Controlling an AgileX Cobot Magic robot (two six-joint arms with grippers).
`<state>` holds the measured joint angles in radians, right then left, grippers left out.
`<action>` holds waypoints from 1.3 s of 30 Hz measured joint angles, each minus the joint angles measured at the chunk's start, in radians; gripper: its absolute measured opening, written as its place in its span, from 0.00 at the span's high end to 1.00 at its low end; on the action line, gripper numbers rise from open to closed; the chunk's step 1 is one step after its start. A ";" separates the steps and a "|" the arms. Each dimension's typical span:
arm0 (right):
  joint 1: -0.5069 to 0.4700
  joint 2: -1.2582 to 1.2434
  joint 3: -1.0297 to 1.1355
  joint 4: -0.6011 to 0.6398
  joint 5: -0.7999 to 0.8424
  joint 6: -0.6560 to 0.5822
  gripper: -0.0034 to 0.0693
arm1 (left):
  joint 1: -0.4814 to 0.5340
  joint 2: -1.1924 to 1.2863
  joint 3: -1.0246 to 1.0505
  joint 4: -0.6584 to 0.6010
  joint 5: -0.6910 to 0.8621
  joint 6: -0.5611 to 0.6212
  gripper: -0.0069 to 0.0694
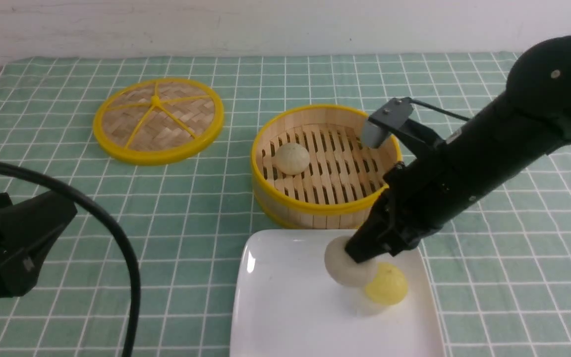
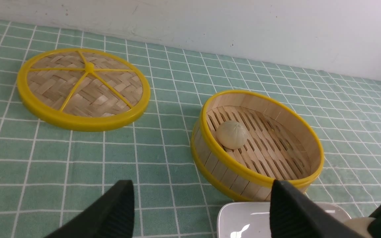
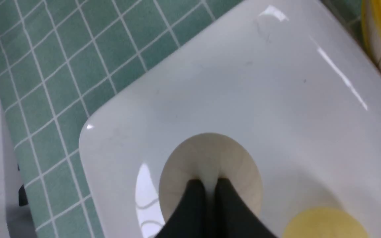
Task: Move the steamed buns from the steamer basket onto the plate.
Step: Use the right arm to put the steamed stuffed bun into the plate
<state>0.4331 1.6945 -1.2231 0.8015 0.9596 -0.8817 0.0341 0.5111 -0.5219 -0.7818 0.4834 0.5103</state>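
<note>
1. Green cloth ruled with pale grid lines covers the table (image 1: 181,258), with a white wall (image 1: 285,29) behind it.
2. On it the steamer basket (image 1: 290,210) sits just beyond the plate (image 1: 285,297), and the woven lid (image 1: 139,157) lies flat to the left of the basket.
3. One pale bun (image 1: 292,158) rests on the slats in the left part of the basket. The yellow bun (image 1: 389,285) is on the plate, toward its right side.
4. The right gripper (image 1: 356,248) is clenched on a second pale bun (image 1: 337,260), its narrow tips pinching the dome over the plate. The left gripper (image 2: 202,205) stands wide apart with nothing between its fingers, well away from the buns.
5. What the coming move turns on: the gripped bun is to the left of the yellow one and very near it. It looks low over the plate, though blur and angle leave me unsure whether it touches down. Being round, it offers no long axis to line up.
6. The right arm (image 1: 503,144) is the nearer one, so I judge it should lower the bun if needed and let go gently, without nudging its yellow neighbour. The bun in the basket would then remain to be moved.
</note>
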 joint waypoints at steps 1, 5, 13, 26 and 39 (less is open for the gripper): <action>0.000 0.002 0.000 0.004 -0.005 -0.007 0.92 | 0.000 0.000 0.000 0.000 0.000 0.000 0.20; 0.000 0.040 0.000 0.024 -0.054 -0.057 0.92 | 0.000 0.000 0.000 -0.001 0.001 0.000 0.20; 0.000 0.106 0.000 0.026 -0.102 -0.100 0.92 | 0.000 0.000 0.000 -0.001 0.007 0.000 0.20; 0.001 0.172 0.000 0.016 -0.106 -0.139 0.92 | 0.000 0.000 0.000 -0.001 0.011 0.000 0.20; 0.029 0.173 0.000 0.014 -0.110 -0.195 0.91 | 0.000 0.000 0.000 -0.001 0.011 -0.001 0.20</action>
<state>0.4626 1.8678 -1.2231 0.8158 0.8495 -1.0768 0.0341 0.5111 -0.5219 -0.7829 0.4942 0.5094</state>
